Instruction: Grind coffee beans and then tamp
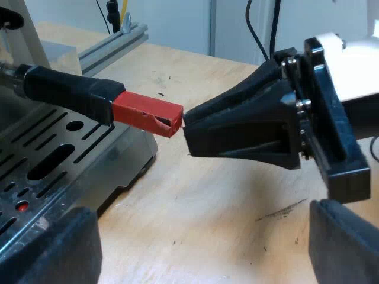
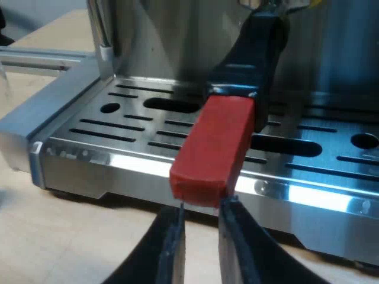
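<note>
Right wrist view: right gripper [image 2: 200,214], fingers narrowly parted, touches the red handle end [image 2: 210,148]; left wrist view: left gripper [image 1: 198,239], fingers spread wide.

right tool [image 1: 185,127]: black wedge; silver screws [image 1: 304,105]; white housing [image 1: 355,65] | left tool [image 1: 201,247]: black blocks

The handle [image 2: 251,53] (its dark end) is fully in view.

Place: a robotics lab or workshop.
Worktop: pale wooden worktop [image 1: 225,195], scuffed and flecked with dark specks.
Framing: aluminium profile rail [image 1: 112,44] lying beside the espresso machine [image 1: 53,154].
Wiring: black cables [image 1: 260,23] hanging before a plain pale wall [image 1: 172,18].
</note>
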Controlling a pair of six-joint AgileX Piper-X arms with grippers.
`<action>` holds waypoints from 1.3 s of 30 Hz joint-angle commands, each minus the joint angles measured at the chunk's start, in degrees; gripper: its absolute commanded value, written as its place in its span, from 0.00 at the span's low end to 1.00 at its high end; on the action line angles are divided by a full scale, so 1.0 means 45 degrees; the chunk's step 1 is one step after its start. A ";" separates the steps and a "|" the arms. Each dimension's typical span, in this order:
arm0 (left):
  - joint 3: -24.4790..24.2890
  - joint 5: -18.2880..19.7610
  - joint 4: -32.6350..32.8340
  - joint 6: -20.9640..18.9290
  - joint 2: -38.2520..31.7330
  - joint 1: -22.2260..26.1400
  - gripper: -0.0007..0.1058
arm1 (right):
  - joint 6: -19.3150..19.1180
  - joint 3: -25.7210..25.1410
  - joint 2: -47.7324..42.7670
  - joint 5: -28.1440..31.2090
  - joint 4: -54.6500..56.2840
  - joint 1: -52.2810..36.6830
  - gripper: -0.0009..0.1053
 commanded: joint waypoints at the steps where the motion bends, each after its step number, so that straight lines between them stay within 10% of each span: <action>1: -0.0017 0.0117 -0.0144 -0.0172 0.0018 -0.0043 0.69 | -0.0046 -0.0170 0.0088 0.0084 -0.0124 -0.0229 0.19; 39: -0.0017 0.0117 -0.0110 -0.0210 0.0018 -0.0043 0.69 | -0.0046 -0.0338 0.0083 0.1204 -0.1078 -0.1778 0.19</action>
